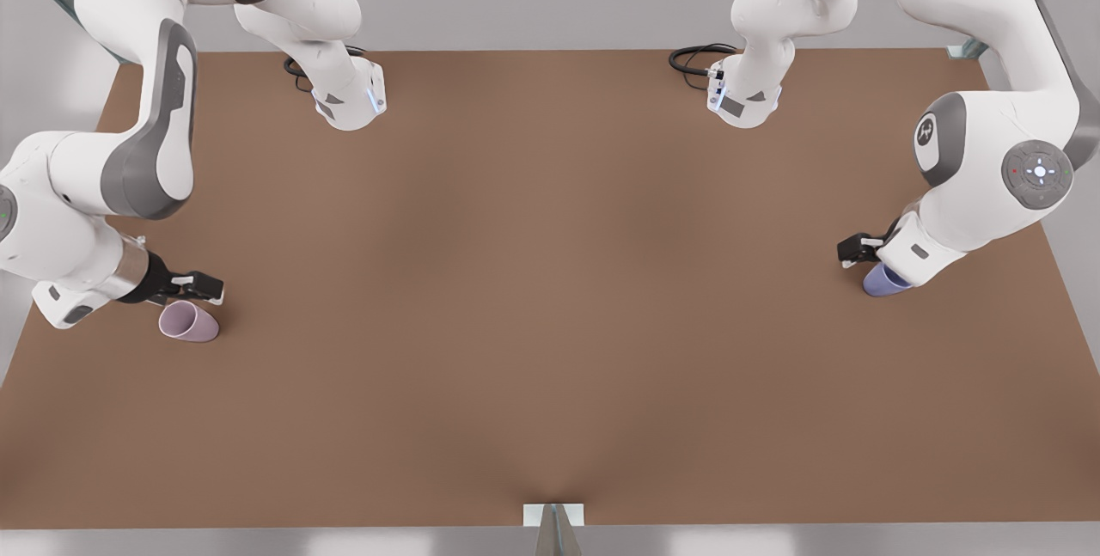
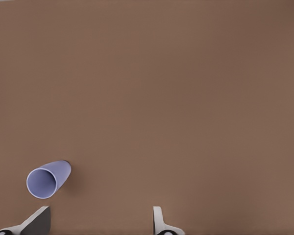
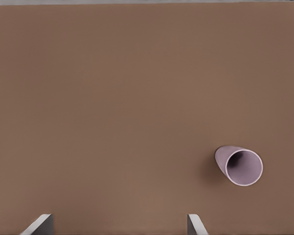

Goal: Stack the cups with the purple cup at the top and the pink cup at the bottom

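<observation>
The pink cup (image 1: 189, 320) stands on the brown table (image 1: 550, 298) near the front view's left edge, its dark mouth showing in the right wrist view (image 3: 240, 165). My right gripper (image 1: 202, 285) hovers just beside and above it, open (image 3: 118, 226), with the cup off to one side of its fingers. The purple cup (image 1: 885, 281) sits near the front view's right edge, partly hidden under my left arm's hand. My left gripper (image 1: 855, 251) is above it, open (image 2: 99, 223), and the purple cup (image 2: 48, 179) lies just outside one fingertip (image 2: 39, 219).
Both arm bases (image 1: 352, 96) (image 1: 743, 96) stand at the table's far edge, with black cables beside them. A small white bracket (image 1: 553, 515) sits at the middle of the near edge. The wide brown surface spreads between the two cups.
</observation>
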Robot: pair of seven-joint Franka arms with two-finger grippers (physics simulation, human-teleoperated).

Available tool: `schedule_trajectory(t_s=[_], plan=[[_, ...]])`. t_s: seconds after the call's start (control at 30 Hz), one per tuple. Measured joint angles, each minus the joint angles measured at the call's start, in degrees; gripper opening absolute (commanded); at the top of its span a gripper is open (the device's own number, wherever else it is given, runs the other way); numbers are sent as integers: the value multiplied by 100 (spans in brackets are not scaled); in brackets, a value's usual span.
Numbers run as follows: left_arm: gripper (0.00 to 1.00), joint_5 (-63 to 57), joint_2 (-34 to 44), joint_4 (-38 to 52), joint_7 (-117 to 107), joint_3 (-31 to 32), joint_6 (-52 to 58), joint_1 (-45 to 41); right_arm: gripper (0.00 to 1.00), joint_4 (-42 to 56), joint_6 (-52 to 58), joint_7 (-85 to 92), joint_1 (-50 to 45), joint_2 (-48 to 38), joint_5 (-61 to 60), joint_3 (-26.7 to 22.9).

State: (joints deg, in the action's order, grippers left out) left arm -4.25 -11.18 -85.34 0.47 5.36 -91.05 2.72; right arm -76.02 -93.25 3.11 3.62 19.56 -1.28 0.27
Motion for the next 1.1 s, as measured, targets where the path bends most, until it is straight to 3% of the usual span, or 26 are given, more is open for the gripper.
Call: schedule_trajectory(t_s=[0.13,0.23,0.43,0.63,1.1], plan=[[100,-1,-42,-33,4,0,3,0,100,-284,-276,390,351,57,-4,-10],[100,6,-58,-61,14,0,-18,0,100,-1094,-1151,1523,1094,67,5,-10],[100,3,-119,-53,6,0,-36,1,100,-1128,-1916,2849,1977,816,92,-11],[100,-22,-135,-53,14,-9,17,3,100,-1143,-2688,3002,2027,1533,93,-18],[100,-31,-206,-61,6,-9,17,9,100,-1581,-2785,2976,2091,1579,66,-9]])
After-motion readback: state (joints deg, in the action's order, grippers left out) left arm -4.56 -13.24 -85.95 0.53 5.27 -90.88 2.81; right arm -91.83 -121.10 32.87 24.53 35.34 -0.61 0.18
